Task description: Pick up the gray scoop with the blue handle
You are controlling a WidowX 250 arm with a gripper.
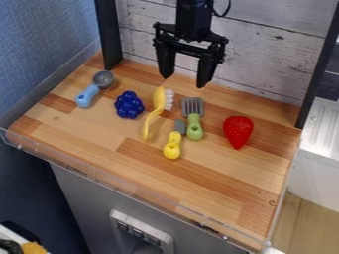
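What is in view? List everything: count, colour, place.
Round-bowled scoop: 1, blue and grey, worktop's left
Bumpy berry cluster: 1, dark blue, right of scoop
Curved brush: 1, yellow with white bristles, right of berries
Slotted turner: 1, green and grey, right of brush
Short-bladed knife: 1, yellow and grey, front-left of turner
Plump strawberry: 1, red, worktop's right
Wooden worktop: 1, brown, centre
Plank backboard: 1, whitish, behind
Textured wall: 1, blue, left
Arm's two-finger pincer: 1, black, above worktop

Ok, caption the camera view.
Open black gripper over wooden worktop: scoop, blue berries, brush, fork, yellow-handled tool, strawberry.
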